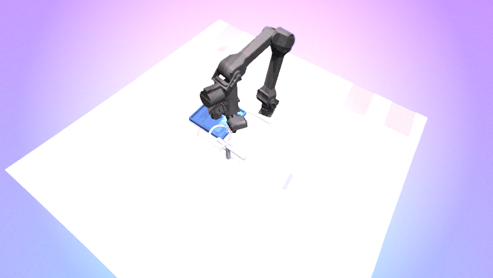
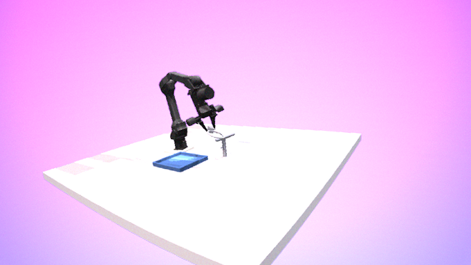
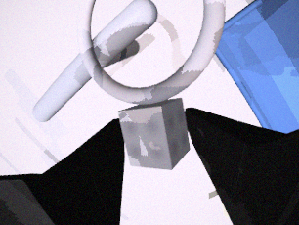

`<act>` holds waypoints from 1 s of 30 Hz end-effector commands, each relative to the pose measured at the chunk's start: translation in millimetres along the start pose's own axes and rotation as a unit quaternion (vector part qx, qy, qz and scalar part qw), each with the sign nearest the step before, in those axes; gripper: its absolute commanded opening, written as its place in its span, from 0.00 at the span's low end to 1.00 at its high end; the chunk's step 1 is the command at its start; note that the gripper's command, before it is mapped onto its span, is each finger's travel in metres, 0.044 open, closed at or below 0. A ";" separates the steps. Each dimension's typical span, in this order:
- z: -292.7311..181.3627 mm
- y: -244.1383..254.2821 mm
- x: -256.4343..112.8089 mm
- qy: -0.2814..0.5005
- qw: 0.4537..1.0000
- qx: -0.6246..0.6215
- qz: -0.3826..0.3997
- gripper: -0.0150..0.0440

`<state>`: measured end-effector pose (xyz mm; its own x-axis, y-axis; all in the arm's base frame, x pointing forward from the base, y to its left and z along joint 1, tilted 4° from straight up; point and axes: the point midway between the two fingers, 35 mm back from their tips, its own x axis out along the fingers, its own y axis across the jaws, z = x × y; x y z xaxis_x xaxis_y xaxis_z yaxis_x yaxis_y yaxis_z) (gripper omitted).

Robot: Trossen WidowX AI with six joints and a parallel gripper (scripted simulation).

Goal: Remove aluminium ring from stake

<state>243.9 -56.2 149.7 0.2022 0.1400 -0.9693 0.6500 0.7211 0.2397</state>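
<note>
Ring (image 1: 209,135) (image 2: 213,135) (image 3: 205,54), one, its tab (image 3: 149,139) clamped in your part-open gripper (image 1: 228,124) (image 2: 210,129) (image 3: 153,117). From above, one tray (image 1: 203,121) (image 2: 166,165) (image 3: 274,49) lies at one stake's (image 1: 228,153) (image 2: 224,149) (image 3: 64,93) eleven o'clock.

Top, exterior apparently distant; wrist looks closely down.

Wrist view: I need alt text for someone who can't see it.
The hand's black fingers grip the grey tab of a pale ring. Through the ring's opening shows one end of the stake's cross-bar. Part of the blue tray shows at right.
</note>
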 end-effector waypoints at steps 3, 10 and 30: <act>-4.4 -5.0 1.6 0.037 0.998 -0.039 0.022 0.25; -3.6 -8.9 -4.1 0.051 0.993 -0.087 0.061 0.25; 3.8 -18.3 -26.8 0.032 0.957 -0.217 0.189 0.25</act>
<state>227.6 -72.6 167.4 0.2872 0.4543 -0.8433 0.2147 0.8274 0.5189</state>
